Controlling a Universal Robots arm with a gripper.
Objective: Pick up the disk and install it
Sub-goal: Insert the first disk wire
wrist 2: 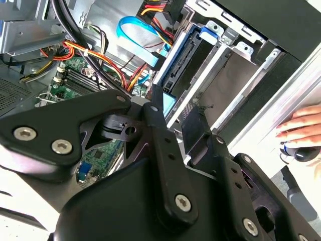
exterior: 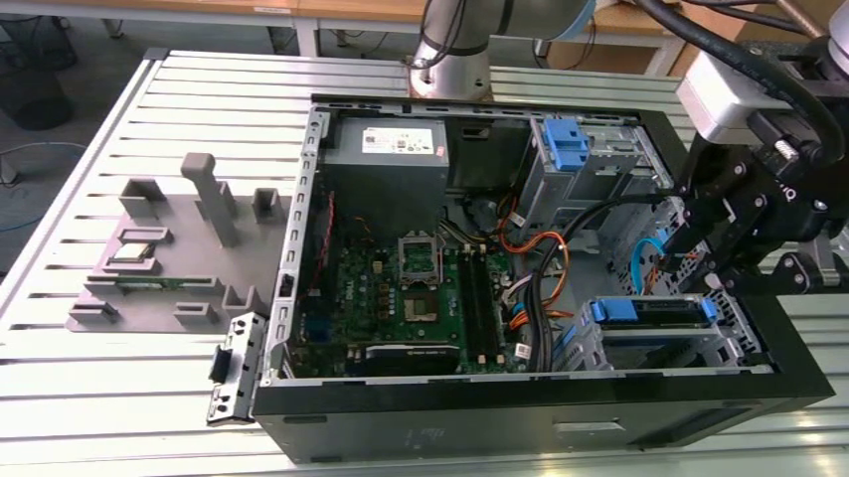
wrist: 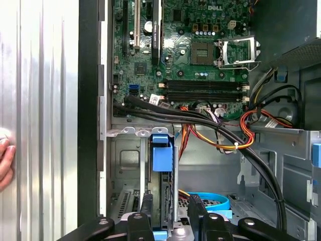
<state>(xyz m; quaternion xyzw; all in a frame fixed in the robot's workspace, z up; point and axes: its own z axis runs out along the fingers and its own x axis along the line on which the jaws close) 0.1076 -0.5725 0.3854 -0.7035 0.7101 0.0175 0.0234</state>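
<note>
1. The gripper [wrist 2: 174, 109] sits in the foreground, its 2 black fingers [wrist 2: 156, 113] standing apart.
2. At 12 o'clock from the fingertips, the disk [wrist 2: 186, 59] sits edge-on in the metal drive cage [wrist 2: 241, 70], its blue rail showing.
3. At 10 o'clock, orange cables [wrist 2: 95, 55] and a blue flat cable [wrist 2: 135, 35] run beside the green motherboard [wrist 2: 75, 68].
4. At 3 o'clock, a person's hand [wrist 2: 301, 123] rests on a pale surface outside the case.

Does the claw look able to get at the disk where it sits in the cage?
Likely yes. The claw hangs just over the disk, open and straddling its edge. The black cables pass beyond the drive cage's end, not across the disk.
</note>
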